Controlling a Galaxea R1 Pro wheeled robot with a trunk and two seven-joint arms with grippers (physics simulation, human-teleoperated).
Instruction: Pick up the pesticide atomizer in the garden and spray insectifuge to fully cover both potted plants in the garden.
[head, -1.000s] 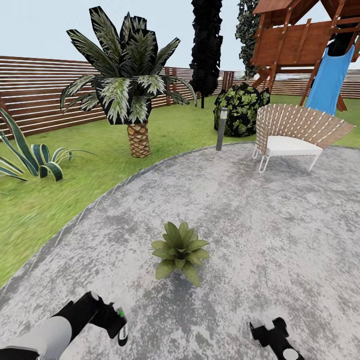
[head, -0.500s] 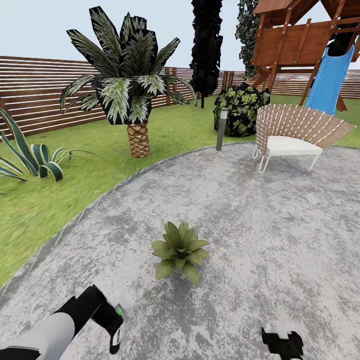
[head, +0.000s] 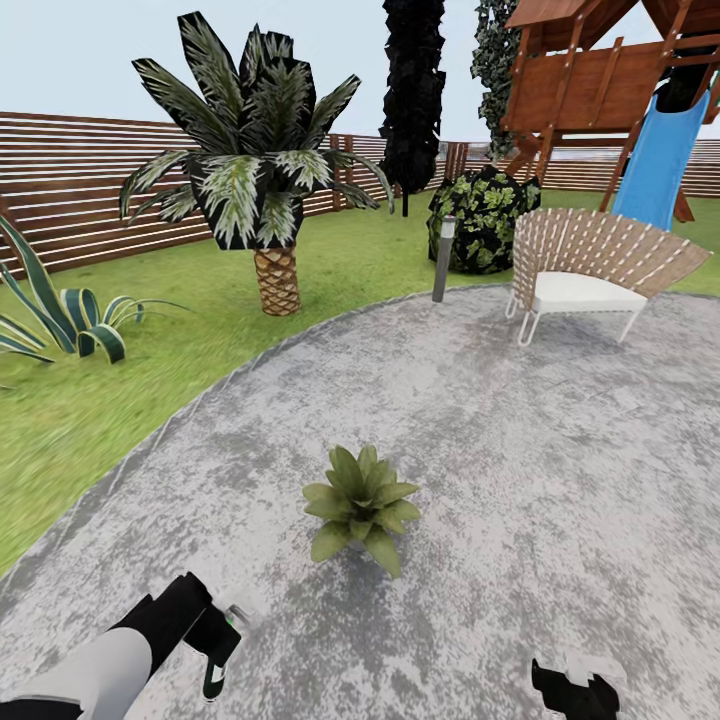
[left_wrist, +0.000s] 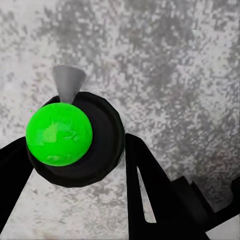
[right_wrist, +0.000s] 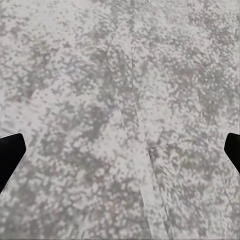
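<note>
Between the left hand (left_wrist: 75, 165) fingers, the pesticide atomizer (left_wrist: 75, 137) (green-capped), grey nozzle toward the patio (left_wrist: 190, 60).

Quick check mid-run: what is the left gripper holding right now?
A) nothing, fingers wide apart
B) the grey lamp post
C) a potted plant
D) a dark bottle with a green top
D: in the left wrist view the left gripper has its fingers around a dark round bottle with a green top.

Palm (head: 255, 160), wicker chair (head: 590, 265) (blue slide (head: 660, 155) behind).
</note>
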